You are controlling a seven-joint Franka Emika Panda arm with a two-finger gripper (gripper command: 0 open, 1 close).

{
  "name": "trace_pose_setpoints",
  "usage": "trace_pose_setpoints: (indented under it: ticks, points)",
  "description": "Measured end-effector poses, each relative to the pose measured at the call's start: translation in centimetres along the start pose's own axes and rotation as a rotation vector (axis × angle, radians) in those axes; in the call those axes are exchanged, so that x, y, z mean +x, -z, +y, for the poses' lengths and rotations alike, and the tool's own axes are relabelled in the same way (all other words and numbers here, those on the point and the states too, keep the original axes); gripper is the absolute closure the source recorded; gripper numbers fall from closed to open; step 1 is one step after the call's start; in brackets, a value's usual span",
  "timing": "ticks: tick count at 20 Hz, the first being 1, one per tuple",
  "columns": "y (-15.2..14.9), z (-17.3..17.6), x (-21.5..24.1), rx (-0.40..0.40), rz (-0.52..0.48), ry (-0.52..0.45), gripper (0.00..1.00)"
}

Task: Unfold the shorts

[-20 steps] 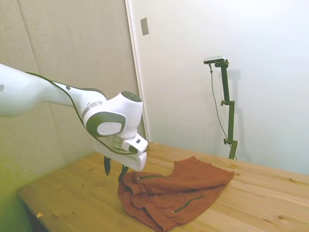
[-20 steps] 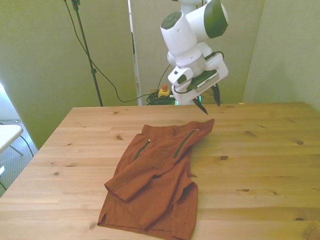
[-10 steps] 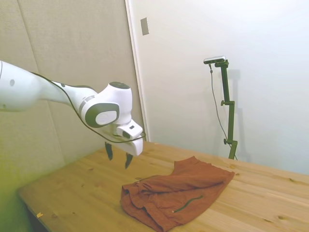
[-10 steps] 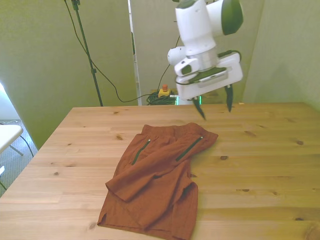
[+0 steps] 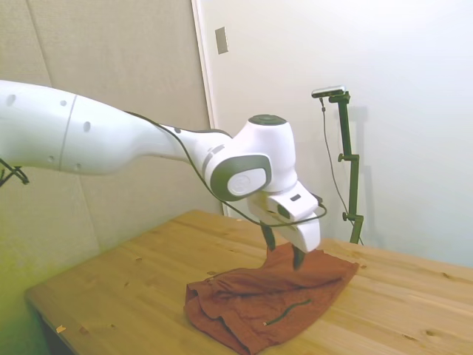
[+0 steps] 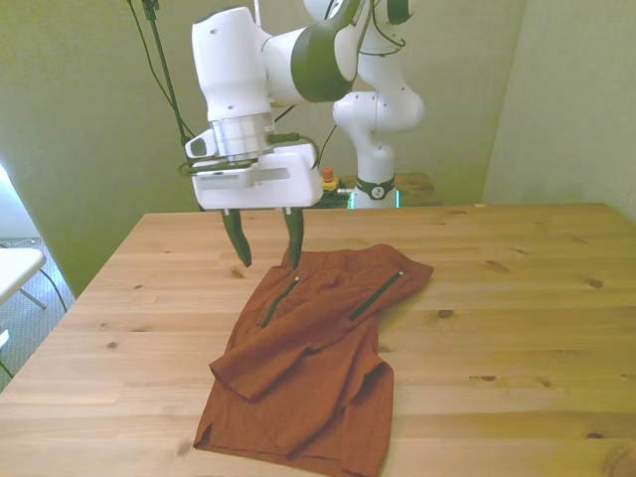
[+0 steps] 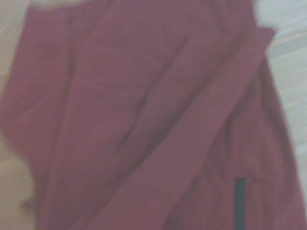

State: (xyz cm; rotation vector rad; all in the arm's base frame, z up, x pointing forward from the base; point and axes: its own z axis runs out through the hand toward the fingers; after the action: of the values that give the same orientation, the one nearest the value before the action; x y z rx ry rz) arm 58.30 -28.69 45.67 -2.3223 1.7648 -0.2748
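The rust-orange shorts (image 6: 308, 358) lie folded and wrinkled on the wooden table (image 6: 517, 328), with two thin dark pocket slits showing on top. From the side, the shorts (image 5: 266, 303) form a bunched heap. My gripper (image 6: 267, 245) hangs open well above the table at the shorts' far corner on the front view's left, nothing between its fingers (image 6: 295, 238). In the side view the gripper (image 5: 283, 248) hovers over the cloth's far edge. The blurred wrist view is filled with the shorts (image 7: 144, 120) and one dark slit (image 7: 239, 201).
The table's near edge lies out of sight below the shorts' hem in the front view. Bare wood (image 6: 159, 288) stretches to either side of the cloth. Cables and a small yellow box (image 6: 325, 180) lie by my base behind the table.
The gripper has swung from the shorts' far corner on the front view's right, across to the far corner on the left. It stays open. The shorts lie flatter than a second ago.
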Motion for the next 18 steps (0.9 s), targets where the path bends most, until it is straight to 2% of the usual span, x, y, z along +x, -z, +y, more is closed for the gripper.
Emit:
trace_pose_setpoints:
  ticks: [2, 8, 18]
  points:
    - [-0.7, -0.9, 0.2, 0.006, 0.014, -0.1, 0.0]
    - [-1.8, -2.0, 1.1, 0.023, 0.021, -0.153, 0.0]
    - [-7.8, -5.0, 5.2, 0.032, 0.038, -0.226, 0.0]
